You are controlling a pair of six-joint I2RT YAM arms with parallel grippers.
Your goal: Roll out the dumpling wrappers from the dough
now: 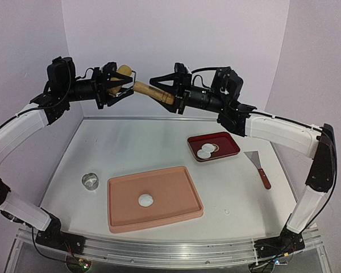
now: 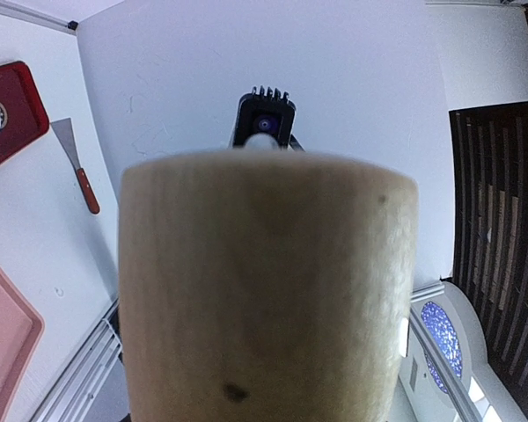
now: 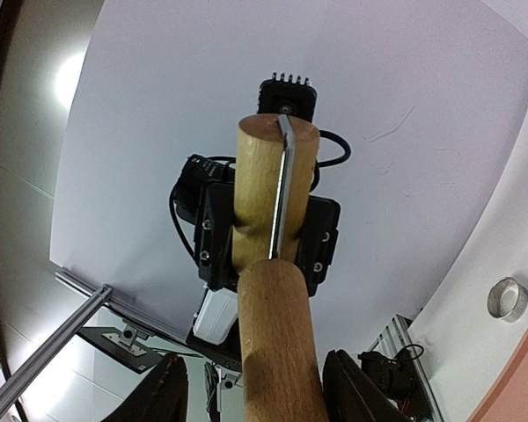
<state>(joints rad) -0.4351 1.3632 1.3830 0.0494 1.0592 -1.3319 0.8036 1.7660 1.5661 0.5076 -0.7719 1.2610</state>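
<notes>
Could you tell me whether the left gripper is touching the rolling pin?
Touching: the right wrist view shows the left gripper clamped on both sides of the rolling pin.

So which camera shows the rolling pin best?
The top view: nearly the whole length of the rolling pin shows. The left wrist view has only a blurry end; the right wrist view looks along it.

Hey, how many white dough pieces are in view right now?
3: one round piece on the pink tray, two overlapping discs in the red tray; others could hide beneath them.
</notes>
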